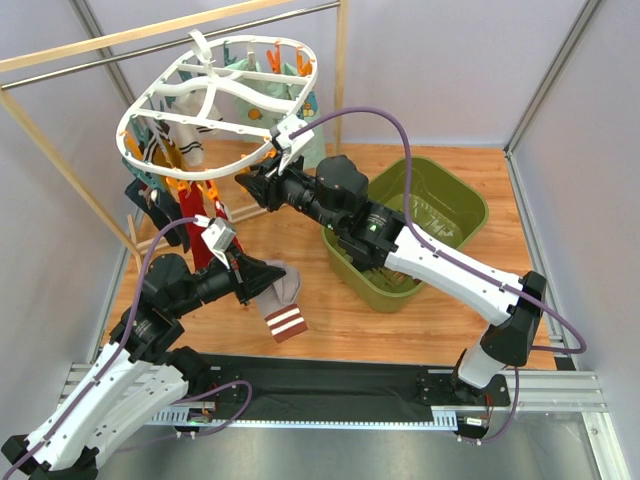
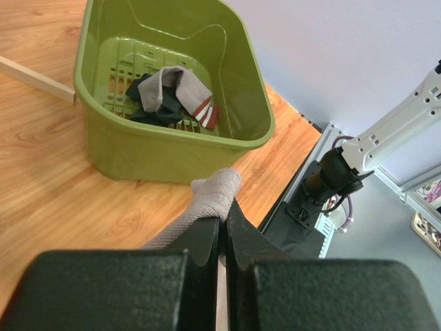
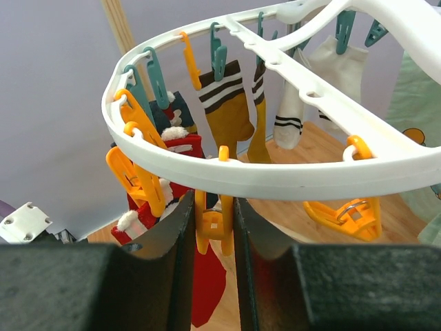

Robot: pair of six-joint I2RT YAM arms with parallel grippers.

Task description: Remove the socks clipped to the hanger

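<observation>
Mid-task, by the look of it. Holds a grey sock (image 2: 210,196) with a red-and-white cuff clenched tight in the left tool (image 2: 222,221), low over the near left part of the surface (image 1: 350,320), off the hanger (image 3: 289,183) and dangling toward the wood. Reaches the right tool (image 3: 215,214) up to the near rim of the hanger, over the far left corner, and pinches an orange clip (image 3: 213,231) between the two fingers; looks clamped on it, touching both sides. Just beyond that clip, a red sock (image 3: 207,289), hung from another one. Further round the frame, plenty more to fetch: a mustard sock (image 3: 231,110), a white sock (image 3: 293,117), a mint sock (image 3: 413,110) at the far side. Over toward the right edge, a green tub (image 2: 172,148) with a couple of socks (image 2: 172,93) lying in it already.

Two jobs in hand, then. For the left: needs carrying across and letting go above the tub, well apart from that tool just now. For the right: calls for letting go of the empty clip and going on to the next sock; cannot tell from here about the mouth, open or not. Worth a gentle touch too, with the frame hung from a single hook (image 1: 200,45) and free to swing.
</observation>
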